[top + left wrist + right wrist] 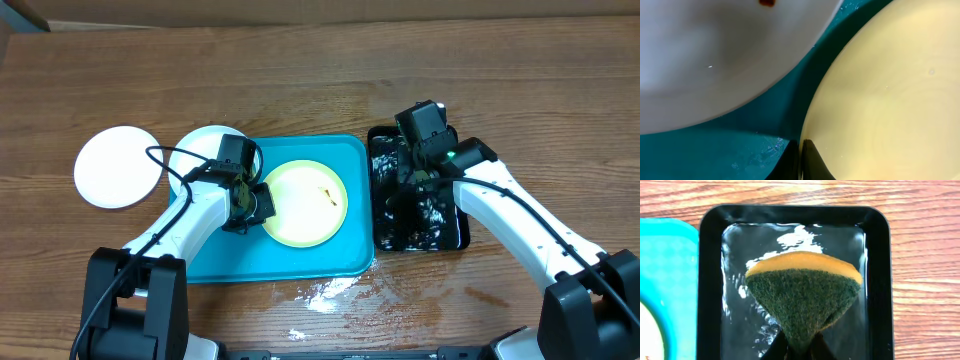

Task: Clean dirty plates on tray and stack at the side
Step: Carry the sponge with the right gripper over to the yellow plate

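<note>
Overhead, the left gripper (250,203) is clenched on the rim of the yellow plate (305,203) lying in the teal tray (300,262) — a white plate (197,150) sits just beside it. The right gripper (799,349) pinches the sponge (802,297) over the black tray (710,280) — wet inside.

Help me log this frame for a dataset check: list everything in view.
yellow plate: 1, pale yellow, on the teal tray
white plates: 2, white; left white plate on the bare table, second white plate beside it, overlapping the teal tray's corner
teal tray: 1, teal, table centre
black tray: 1, black, holding water, right of the teal tray
sponge: 1, yellow with green scouring face, over the black tray
spilled water: 1 patch, clear, on the table in front of the teal tray
table: 1, brown wood
left gripper: 1, black, pinching the yellow plate's rim
right gripper: 1, black, clamping the sponge
</note>
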{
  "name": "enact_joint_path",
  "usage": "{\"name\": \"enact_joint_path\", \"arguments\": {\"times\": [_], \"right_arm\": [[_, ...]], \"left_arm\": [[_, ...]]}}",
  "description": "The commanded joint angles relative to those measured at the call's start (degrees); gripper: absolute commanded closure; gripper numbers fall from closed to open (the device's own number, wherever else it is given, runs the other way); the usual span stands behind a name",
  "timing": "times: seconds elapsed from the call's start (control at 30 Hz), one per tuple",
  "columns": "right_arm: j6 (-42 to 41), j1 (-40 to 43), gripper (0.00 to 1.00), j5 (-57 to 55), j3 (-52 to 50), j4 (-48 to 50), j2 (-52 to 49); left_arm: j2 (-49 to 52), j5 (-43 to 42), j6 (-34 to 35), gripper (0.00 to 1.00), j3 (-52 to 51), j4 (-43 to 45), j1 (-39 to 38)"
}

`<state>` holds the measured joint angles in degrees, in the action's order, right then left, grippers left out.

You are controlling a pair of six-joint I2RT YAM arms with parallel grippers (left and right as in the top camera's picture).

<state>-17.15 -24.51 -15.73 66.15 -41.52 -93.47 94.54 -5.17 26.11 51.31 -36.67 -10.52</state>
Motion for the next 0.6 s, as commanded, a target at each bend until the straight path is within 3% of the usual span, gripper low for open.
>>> {"name": "enact_joint_path", "arguments": {"times": [0.0, 0.07, 0.17, 0.27, 0.33, 0.47, 0.53, 0.57], "right_arm": [[0.74, -0.28, 0.96, 0.04, -0.24, 0.5, 0.72], [0.68, -0.17, 0.96, 3.23, -0.24, 0.66, 0.72], [0.68, -0.17, 0.96, 4.92, -0.24, 0.94, 0.72], [0.68, -0.17, 0.96, 4.9, -0.24, 0.92, 0.72], [0.68, -0.17, 0.96, 4.92, -0.24, 0.87, 0.72], [0.7, -0.17, 0.96, 4.92, -0.24, 1.38, 0.72], [0.7, -0.17, 0.96, 4.94, 0.0, 2.23, 0.72], [0.72, -0.15, 0.96, 4.9, 0.37, 2.27, 0.72]], "left_arm": [[0.61, 0.57, -7.28, 0.96, 0.92, 1.05, -0.39], [0.61, -1.2, -13.14, 0.96, 0.92, 3.56, -0.39], [0.61, -3.04, -15.41, 0.96, 0.92, 5.25, -0.39], [0.61, -5.05, -15.39, 0.8, 0.92, 4.7, -0.37], [0.61, -5.2, -14.67, 0.76, 0.92, 3.63, -0.39], [0.61, -5.14, -13.66, 0.77, 0.92, 2.21, -0.39], [0.61, -5.14, -13.66, 0.96, 0.92, 2.4, -0.39], [0.61, -5.14, -13.68, 0.96, 0.92, 2.6, -0.39]]}}
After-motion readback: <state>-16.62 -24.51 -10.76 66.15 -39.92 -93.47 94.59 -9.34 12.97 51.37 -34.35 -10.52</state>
